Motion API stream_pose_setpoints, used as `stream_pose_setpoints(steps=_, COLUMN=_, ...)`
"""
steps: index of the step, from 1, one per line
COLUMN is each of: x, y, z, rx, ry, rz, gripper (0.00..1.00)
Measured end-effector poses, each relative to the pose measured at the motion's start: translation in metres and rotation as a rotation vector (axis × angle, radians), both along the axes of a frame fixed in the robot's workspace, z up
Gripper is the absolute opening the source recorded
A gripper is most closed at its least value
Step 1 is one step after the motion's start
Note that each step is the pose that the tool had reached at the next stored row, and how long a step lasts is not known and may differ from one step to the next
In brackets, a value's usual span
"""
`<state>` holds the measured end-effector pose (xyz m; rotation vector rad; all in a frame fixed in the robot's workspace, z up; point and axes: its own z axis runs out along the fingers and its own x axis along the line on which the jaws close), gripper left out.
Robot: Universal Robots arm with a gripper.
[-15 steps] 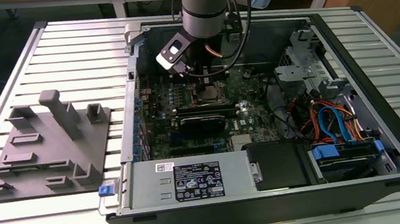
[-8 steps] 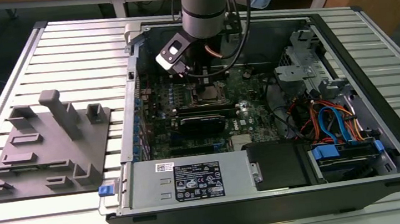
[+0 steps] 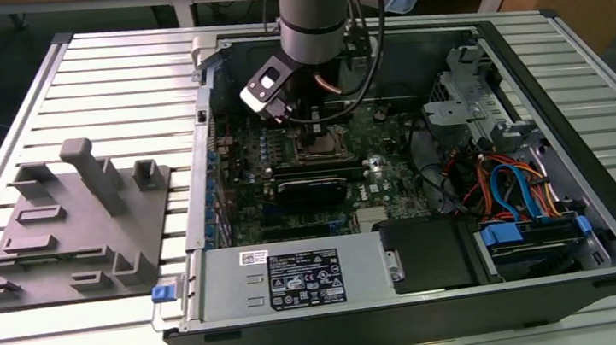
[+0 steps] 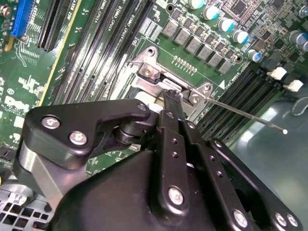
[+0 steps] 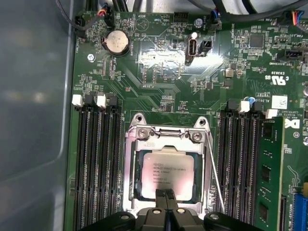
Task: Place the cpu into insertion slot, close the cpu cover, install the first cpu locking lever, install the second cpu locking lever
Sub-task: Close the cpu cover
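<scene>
Two black fingers [image 5: 162, 198] of the gripper [image 5: 166, 193] are pinched tight together with nothing between them. In the first wrist view their tips sit right over one edge of the chip [image 5: 163, 166]; contact or not, can't tell. The chip lies flat in its socket [image 5: 136, 180], silver top up, and the metal cover [image 5: 166, 137] is down around it, framing it through the window. Just beside the cover a thin wire lever [image 5: 215, 171] runs at a slant, and in the second wrist view it juts away from the frame. Around that there's the green motherboard [image 5: 163, 72], black memory slots [image 5: 96, 159] on either side and a coin battery [image 5: 117, 42] further off. In the exterior view the arm [image 3: 309, 18] reaches down into the open computer case [image 3: 576, 110]. A grey fixture [image 3: 73, 223] rests on the slatted table [image 3: 115, 81], on the exterior view's left.
</scene>
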<state>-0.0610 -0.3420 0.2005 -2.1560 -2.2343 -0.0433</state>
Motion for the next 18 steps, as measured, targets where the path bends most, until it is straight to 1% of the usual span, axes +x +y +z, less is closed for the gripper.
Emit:
stream_pose_setpoints(steps=2, x=0.0000, y=-0.0001, z=-0.0015, rx=-0.0004, ry=0.0033, rz=0.000, gripper=0.11)
stream_pose_setpoints(steps=3, x=-0.0001, y=-0.0001, z=-0.0015, rx=-0.0005, ry=0.0038, rz=0.000, gripper=0.11)
stream_pose_setpoints(steps=7, x=0.0001, y=0.0000, z=-0.0012, rx=0.0004, ry=0.0034, rz=0.000, gripper=0.11)
stream_pose_setpoints(steps=10, x=0.0000, y=0.0000, z=0.0026, rx=0.0000, ry=0.0036, rz=0.000, gripper=0.11)
stream_pose_setpoints(steps=12, x=0.0003, y=0.0000, z=0.0029, rx=0.0003, ry=0.0035, rz=0.000, gripper=0.11)
stream_pose_setpoints(steps=13, x=0.0032, y=0.0000, z=0.0031, rx=0.0000, ry=0.0037, rz=0.000, gripper=0.11)
stream_pose_setpoints(steps=14, x=0.0088, y=0.0000, z=0.0030, rx=0.0000, ry=0.0039, rz=0.000, gripper=0.11)
stream_pose_setpoints(steps=15, x=0.0126, y=0.0000, z=0.0030, rx=0.0000, ry=0.0041, rz=0.000, gripper=0.11)
stream_pose_setpoints(steps=18, x=0.0207, y=0.0000, z=0.0031, rx=0.0000, ry=0.0042, rz=0.000, gripper=0.11)
